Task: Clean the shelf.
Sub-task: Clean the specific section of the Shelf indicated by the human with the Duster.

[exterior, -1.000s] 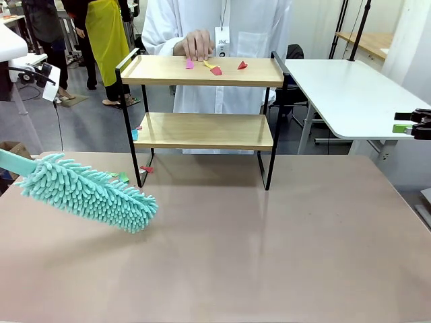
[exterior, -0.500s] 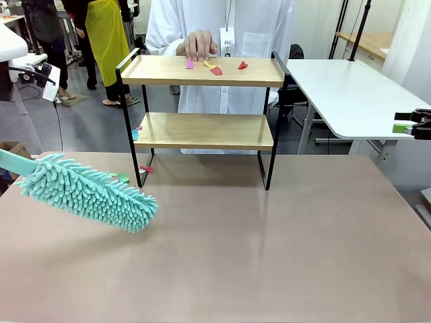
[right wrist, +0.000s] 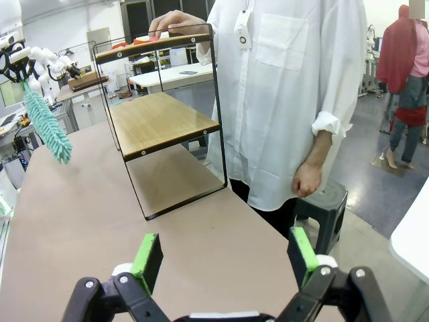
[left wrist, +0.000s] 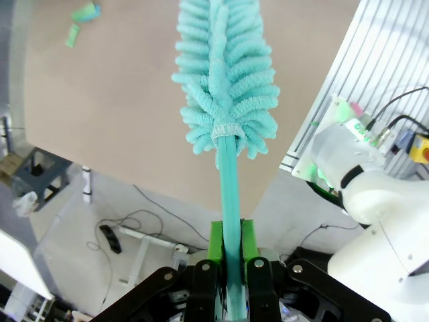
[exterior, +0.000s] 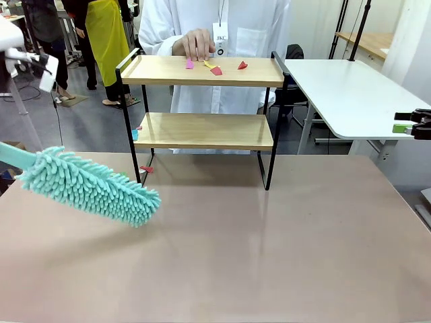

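The shelf point(exterior: 202, 71) stands at the table's far middle, two wooden boards in a black frame. Pink, yellow and red paper scraps point(exterior: 214, 68) lie on its top board, where the person's hand point(exterior: 196, 44) rests. A fluffy teal duster point(exterior: 91, 188) hovers low over the table's left side, its head pointing toward the shelf's left legs. My left gripper point(left wrist: 230, 265) is shut on the duster's handle point(left wrist: 230, 194). My right gripper point(exterior: 399, 122) waits at the right edge, and in the right wrist view the right gripper point(right wrist: 224, 258) is open with nothing in it. That view also shows the shelf point(right wrist: 164, 117) and duster point(right wrist: 47, 124).
More scraps point(exterior: 146, 169) lie on the table by the shelf's left legs, and a few sit at the lower board's left end point(exterior: 135, 132). The person in a white coat point(exterior: 222, 27) stands right behind the shelf. A white table point(exterior: 350, 94) stands at the back right.
The duster has risen slightly and shifted a little toward the shelf. The left arm's upper part moved up. The right gripper stayed still.
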Robot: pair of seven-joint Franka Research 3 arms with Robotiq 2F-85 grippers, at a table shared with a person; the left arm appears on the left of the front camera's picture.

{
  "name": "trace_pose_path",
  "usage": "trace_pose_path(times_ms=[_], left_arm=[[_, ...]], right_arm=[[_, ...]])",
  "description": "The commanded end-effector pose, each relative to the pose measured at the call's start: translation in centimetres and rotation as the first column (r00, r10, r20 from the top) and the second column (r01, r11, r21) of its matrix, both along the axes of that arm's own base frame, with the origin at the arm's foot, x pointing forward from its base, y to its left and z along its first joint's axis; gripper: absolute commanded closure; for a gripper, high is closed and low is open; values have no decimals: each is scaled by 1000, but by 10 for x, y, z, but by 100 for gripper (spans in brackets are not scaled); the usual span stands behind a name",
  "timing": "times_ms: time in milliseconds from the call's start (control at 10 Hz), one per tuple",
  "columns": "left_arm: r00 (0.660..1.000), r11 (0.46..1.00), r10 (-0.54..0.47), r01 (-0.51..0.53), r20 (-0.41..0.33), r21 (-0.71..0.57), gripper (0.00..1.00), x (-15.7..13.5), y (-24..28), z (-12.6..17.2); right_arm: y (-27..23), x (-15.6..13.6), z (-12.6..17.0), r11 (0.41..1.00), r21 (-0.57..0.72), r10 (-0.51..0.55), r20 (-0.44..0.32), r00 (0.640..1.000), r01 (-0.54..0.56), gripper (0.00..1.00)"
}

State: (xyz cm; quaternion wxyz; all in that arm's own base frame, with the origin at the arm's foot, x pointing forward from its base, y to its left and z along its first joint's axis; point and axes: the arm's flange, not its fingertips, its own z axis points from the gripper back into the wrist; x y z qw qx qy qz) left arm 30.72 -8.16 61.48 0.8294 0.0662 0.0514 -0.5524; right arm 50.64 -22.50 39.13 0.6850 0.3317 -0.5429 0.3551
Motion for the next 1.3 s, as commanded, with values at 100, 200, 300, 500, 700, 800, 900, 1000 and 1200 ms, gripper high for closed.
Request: trace_pose_path(times_ms=[100, 200, 300, 500, 700, 800, 900, 1000, 1200], left_arm=[[993, 994, -107, 106, -54, -29, 87, -7, -15, 78], [987, 992, -112, 104, -112, -77, 87, -12, -26, 107], [983, 996, -71, 60, -170, -67, 87, -15, -42, 133], [961, 986, -37, -10, -273, -168, 87, -23, -77, 178], [952, 949, -10, -88, -305, -304, 87, -32, -102, 210], [948, 908, 51, -176, -315, -381, 87, -35, -116, 221], [939, 847, 159, -289, -305, -446, 87, -37, -130, 227], [918, 784, 245, -376, -311, -494, 87, -42, -144, 231], [879, 708, 369, -476, -302, -521, 87, -50, -166, 234]], right_arm=[[3, 1, 5, 1000, -5, -9, -16, 1000, 8, 0], [3, 1, 5, 1000, -5, -9, -16, 1000, 8, 0], [3, 1, 5, 1000, -5, -9, -16, 1000, 8, 0], [3, 1, 5, 1000, -5, -9, -16, 1000, 8, 0], [3, 1, 5, 1000, -5, -9, -16, 1000, 8, 0], [3, 1, 5, 1000, -5, -9, -16, 1000, 8, 0], [3, 1, 5, 1000, -5, -9, -16, 1000, 8, 0], [3, 1, 5, 1000, -5, -9, -16, 1000, 8, 0], [3, 1, 5, 1000, -5, -9, -16, 1000, 8, 0]])
